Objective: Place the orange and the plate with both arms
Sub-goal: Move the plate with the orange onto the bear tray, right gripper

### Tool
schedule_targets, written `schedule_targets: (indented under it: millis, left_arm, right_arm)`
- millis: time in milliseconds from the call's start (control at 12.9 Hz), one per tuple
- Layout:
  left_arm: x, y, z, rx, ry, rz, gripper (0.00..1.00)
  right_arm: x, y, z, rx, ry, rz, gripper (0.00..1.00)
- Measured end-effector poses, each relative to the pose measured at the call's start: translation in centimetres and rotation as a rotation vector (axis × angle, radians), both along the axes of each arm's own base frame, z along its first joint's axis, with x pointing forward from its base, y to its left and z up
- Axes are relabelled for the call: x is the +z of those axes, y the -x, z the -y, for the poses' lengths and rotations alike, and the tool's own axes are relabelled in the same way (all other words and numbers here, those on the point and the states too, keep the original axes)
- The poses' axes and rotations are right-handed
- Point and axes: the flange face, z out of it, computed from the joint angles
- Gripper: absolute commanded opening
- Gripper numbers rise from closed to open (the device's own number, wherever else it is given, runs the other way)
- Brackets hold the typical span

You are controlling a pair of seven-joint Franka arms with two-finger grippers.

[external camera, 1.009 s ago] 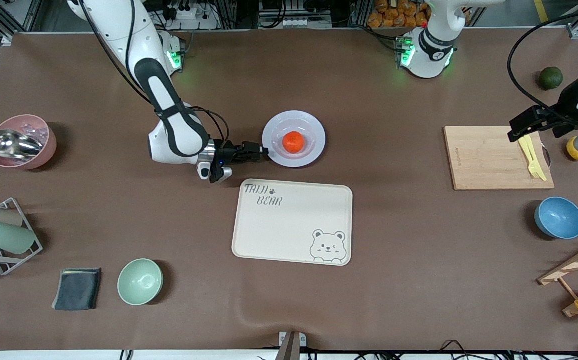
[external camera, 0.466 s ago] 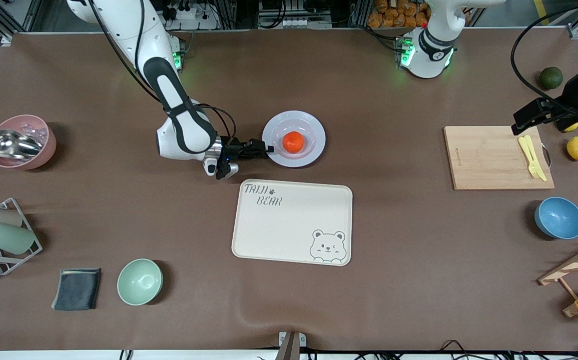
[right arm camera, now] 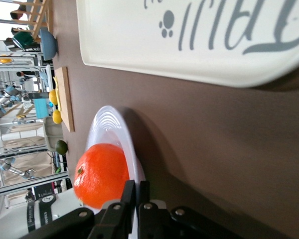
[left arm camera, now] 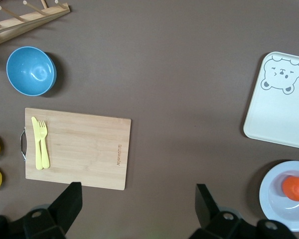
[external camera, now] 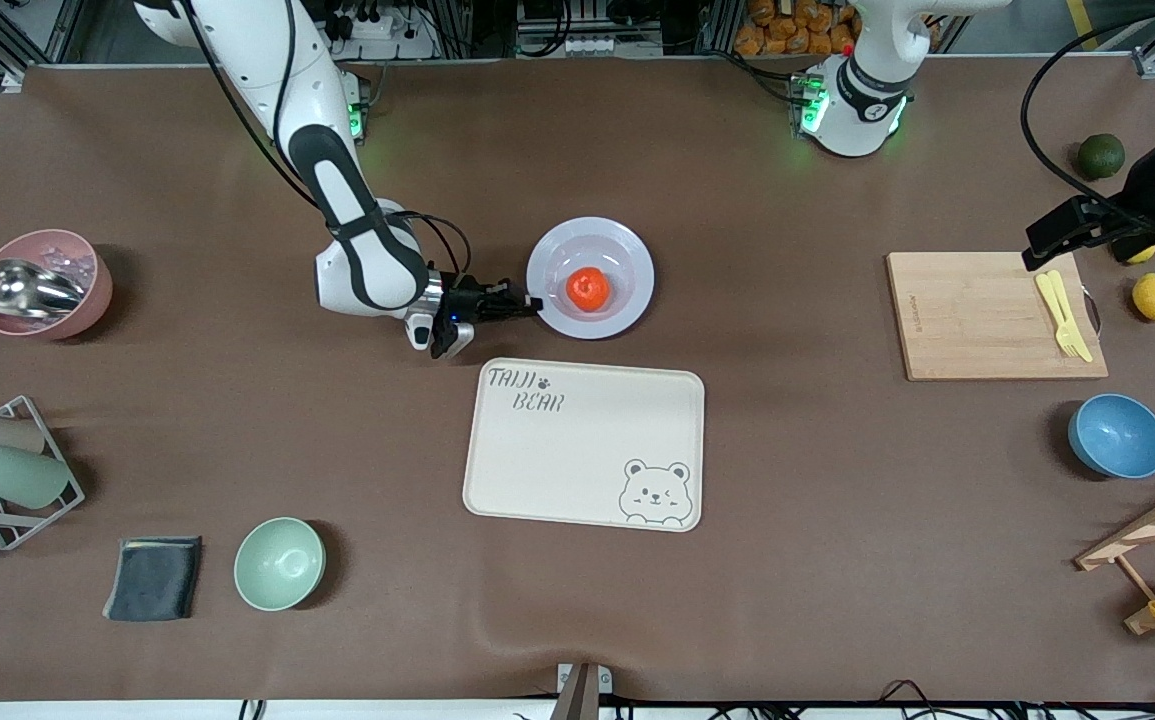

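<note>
- Lying mid-table, the bear-printed tray is bare.
- At its 12 o'clock, the plate has shifted slightly and tilted, the orange rolling in its centre: the lift seems begun.
- Right end effector pinches the plate's 8 o'clock rim, fingers clenched.
- Left end effector waits, spread wide, over the worktop beside the cutting board.

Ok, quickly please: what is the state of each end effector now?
Right end effector: shut on the plate rim; the orange lies in the plate.
Left end effector: open, holding nothing, over the table by the cutting board.
</note>
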Motion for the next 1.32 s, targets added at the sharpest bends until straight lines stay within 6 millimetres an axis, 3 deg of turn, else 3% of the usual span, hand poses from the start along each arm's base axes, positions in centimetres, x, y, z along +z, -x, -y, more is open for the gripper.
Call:
schedule_targets:
  millis: [621,1087,1320]
  left_arm:
    - [0.0,0.0,0.0,0.004,0.021,0.0,1.0]
    - [0.0,0.0,0.0,0.004,0.024,0.0,1.0]
    - [0.1,0.0,0.0,0.004,0.024,0.0,1.0]
  right_arm:
    - [0.7,-0.2,-1.0,-0.129,-0.119,-0.05,0.0]
    - [5.0,-0.8,-2.9,-0.172,-0.226,-0.062,0.0]
    - [5.7,-2.9,-0.6,-0.233,-0.262,-0.057,0.0]
